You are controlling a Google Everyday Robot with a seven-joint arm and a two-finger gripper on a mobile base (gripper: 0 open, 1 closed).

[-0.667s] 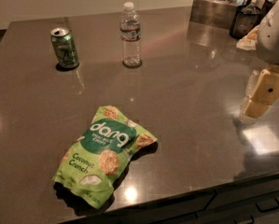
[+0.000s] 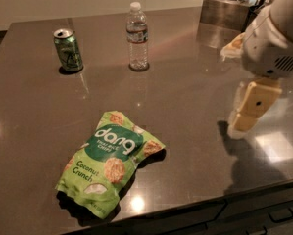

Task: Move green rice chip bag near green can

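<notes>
The green rice chip bag (image 2: 108, 161) lies flat near the front edge of the dark table, logo up. The green can (image 2: 67, 50) stands upright at the back left, well apart from the bag. My gripper (image 2: 245, 122) hangs from the white arm at the right side, pointing down well above the tabletop, far to the right of the bag and holding nothing that I can see.
A clear plastic water bottle (image 2: 137, 36) stands at the back middle, right of the can. A metal container (image 2: 226, 10) sits at the back right corner. The table's front edge (image 2: 195, 204) runs just below the bag, with drawers beneath.
The arm and gripper have moved left and slightly lower, further into view. The bag, can and bottle have not moved.
</notes>
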